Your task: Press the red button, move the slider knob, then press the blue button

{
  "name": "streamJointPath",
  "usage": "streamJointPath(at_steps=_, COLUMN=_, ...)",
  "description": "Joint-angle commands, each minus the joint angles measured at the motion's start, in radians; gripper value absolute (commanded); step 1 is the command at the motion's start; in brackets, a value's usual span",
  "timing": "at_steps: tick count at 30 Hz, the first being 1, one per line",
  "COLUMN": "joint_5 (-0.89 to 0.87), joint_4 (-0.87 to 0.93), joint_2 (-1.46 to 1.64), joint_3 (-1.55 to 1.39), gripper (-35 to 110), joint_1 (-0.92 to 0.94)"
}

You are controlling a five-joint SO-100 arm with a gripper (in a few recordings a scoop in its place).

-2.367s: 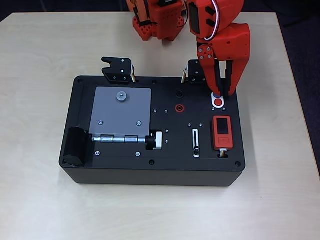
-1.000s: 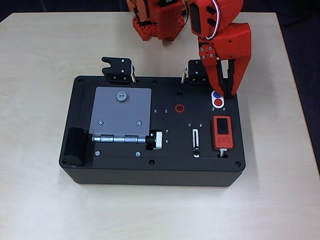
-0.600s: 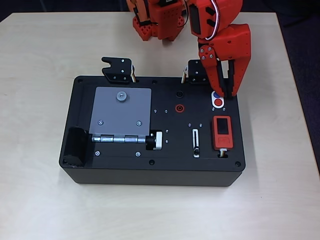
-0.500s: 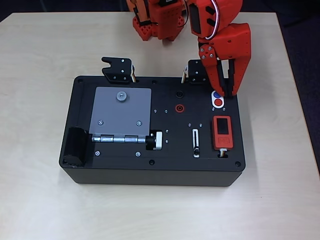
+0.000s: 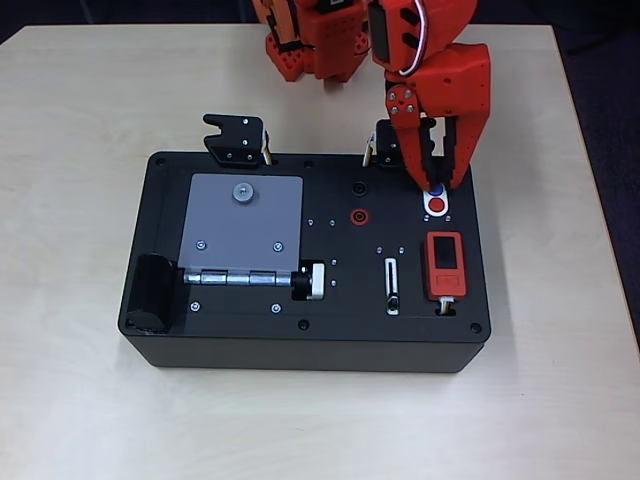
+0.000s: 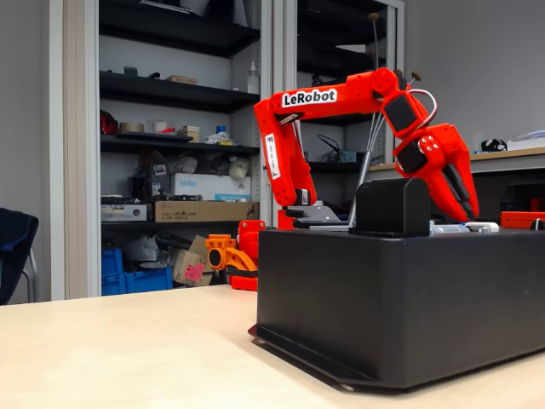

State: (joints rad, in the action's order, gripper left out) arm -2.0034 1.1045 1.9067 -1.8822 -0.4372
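Overhead view: a black task box (image 5: pixel 300 345) rests on a light wooden table (image 5: pixel 80 100), with the orange arm (image 5: pixel 430 40) reaching over the box's upper right corner. The gripper (image 5: pixel 436 183) points down at the white oval surround that holds the two buttons. The blue button (image 5: pixel 433 193) lies directly at the fingertips and is partly covered by them; the red button (image 5: pixel 437 207) sits just below it in the picture, fully exposed and clear of the fingers. The jaws stand slightly apart, a narrow dark gap showing between the two fingers, and they pinch nothing. Whether a fingertip actually touches the blue button cannot be told. The slider knob (image 5: pixel 393 301) sits near the lower end of its narrow white-outlined slot track (image 5: pixel 391 285), well apart from the gripper, to the lower left of the buttons. A red rectangular device (image 5: pixel 445 265) with a dark screen lies just below the red button, and to the left of the buttons are a red ring socket (image 5: pixel 358 214) and a black ring socket (image 5: pixel 358 187). A grey hinged plate (image 5: pixel 240 225) covers the left part of the box. Fixed view, from table level: the arm (image 6: pixel 332 98), marked "LeRobot", bends down behind the box (image 6: pixel 383 298), its gripper (image 6: pixel 465 211) descending to the box's top surface at the right; the buttons and slider are hidden by the box's edge.
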Motion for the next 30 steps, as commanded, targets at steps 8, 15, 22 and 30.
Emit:
streamJointPath(at_steps=8, joint_5=0.081, joint_4=0.023, joint_2=-0.029, joint_3=0.087, gripper=57, joint_1=-0.037)
streamJointPath(at_steps=15, joint_5=0.1, joint_4=0.153, joint_2=-0.051, joint_3=0.13, gripper=67, joint_1=-0.043)
streamJointPath(at_steps=22, joint_5=0.152, joint_4=0.178, joint_2=-0.018, joint_3=0.095, gripper=68, joint_1=-0.018)
streamJointPath(at_steps=30, joint_5=0.213, joint_4=0.163, joint_2=0.003, joint_3=0.078, gripper=69, joint_1=0.028)
